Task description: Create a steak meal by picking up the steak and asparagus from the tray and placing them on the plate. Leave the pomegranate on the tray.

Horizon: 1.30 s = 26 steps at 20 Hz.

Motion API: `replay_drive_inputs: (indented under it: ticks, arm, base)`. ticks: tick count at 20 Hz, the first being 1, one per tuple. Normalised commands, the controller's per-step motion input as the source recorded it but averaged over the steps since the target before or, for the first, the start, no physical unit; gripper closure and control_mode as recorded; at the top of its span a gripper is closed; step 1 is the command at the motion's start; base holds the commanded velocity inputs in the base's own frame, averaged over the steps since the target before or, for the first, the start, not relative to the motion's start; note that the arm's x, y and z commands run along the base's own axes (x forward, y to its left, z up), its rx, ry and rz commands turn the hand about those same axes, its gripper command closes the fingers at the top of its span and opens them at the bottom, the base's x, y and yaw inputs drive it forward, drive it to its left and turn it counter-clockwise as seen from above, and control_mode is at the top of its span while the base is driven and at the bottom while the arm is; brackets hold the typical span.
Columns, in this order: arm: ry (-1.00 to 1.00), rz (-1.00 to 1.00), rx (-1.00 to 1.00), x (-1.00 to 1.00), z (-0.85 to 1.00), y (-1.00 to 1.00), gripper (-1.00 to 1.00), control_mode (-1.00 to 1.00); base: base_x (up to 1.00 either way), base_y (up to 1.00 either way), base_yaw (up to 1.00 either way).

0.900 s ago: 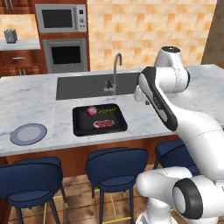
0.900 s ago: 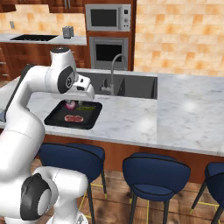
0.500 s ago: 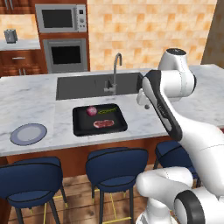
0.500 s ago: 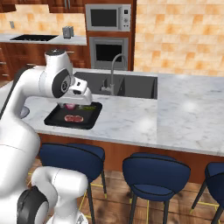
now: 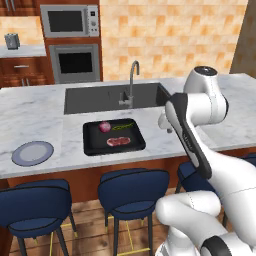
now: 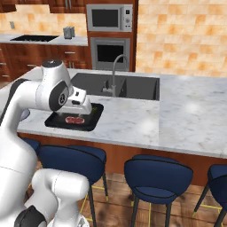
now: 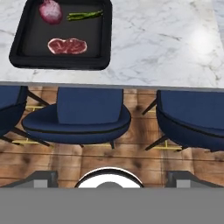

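Observation:
The black tray [image 7: 61, 64] lies on the marble counter at the upper left of the hand view. On it are the flat red-pink steak [image 7: 67, 45], the thin green asparagus [image 7: 84, 15] and the round purplish pomegranate [image 7: 51, 11]. My gripper [image 7: 112, 178] is open and holds nothing; its fingertips [image 7: 41, 177] stand wide apart. It hangs in front of the counter, to the right of the tray and apart from it. In the left base view the tray [image 5: 95, 142] holds the steak [image 5: 118, 141], and the grey-blue plate [image 5: 32, 153] sits far left on the counter.
A sink [image 5: 110, 97] with a faucet [image 5: 132, 82] lies behind the tray. Blue stools [image 7: 81, 116] stand below the counter's front edge over a wooden floor. Bare marble [image 7: 166, 39] stretches to the right of the tray.
The arm's upper joints have swung down and to the right in the left base view. Tray, food and plate have not moved.

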Motion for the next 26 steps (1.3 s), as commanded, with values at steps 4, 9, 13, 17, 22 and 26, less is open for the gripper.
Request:
replay_drive_inputs:
  ticks: [4,9,13,17,22,26]
  arm:
    - [0.00,0.00,0.00,0.00,0.00,0.00,-1.00,1.00]
    - [0.00,0.00,0.00,0.00,0.00,0.00,-1.00,1.00]
    - [0.00,0.00,0.00,0.00,0.00,0.00,-1.00,1.00]
    - [0.00,0.00,0.00,0.00,0.00,0.00,-1.00,1.00]
    - [0.00,0.00,0.00,0.00,0.00,0.00,-1.00,1.00]
    - [0.00,0.00,0.00,0.00,0.00,0.00,-1.00,1.00]
  base:
    - [-0.09,0.02,0.00]
    - [-0.52,0.24,0.03]
    - [-0.62,0.37,0.05]
    - [-0.24,0.67,0.06]
    - [0.00,0.83,0.03]
    - [0.08,0.78,0.00]
